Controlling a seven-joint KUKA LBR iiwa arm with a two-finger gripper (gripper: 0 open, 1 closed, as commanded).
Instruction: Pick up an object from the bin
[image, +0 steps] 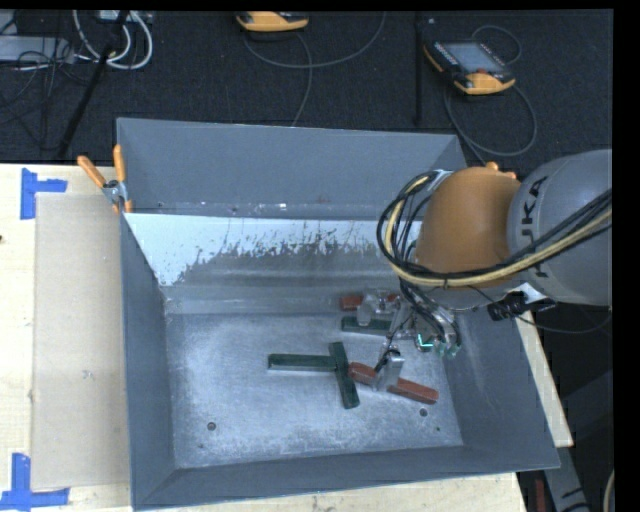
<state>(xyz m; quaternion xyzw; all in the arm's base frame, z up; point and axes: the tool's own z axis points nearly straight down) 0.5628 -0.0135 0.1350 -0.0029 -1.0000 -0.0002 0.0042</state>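
In the grey bin (250, 180), a reddish-brown block (364, 375) lies just at the gripper's (392, 356) seven o'clock. Open or closed, I can't tell.

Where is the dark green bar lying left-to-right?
Camera view: the bar lies mid-floor in the bin, right end at an angled green bar, left of the gripper.

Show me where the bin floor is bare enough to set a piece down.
The left half of the bin, from the left wall to the green crossed sticks, is bare, as is the front strip below them. The right is crowded: the hand hangs over red-brown blocks, with small pieces behind near the back wall.
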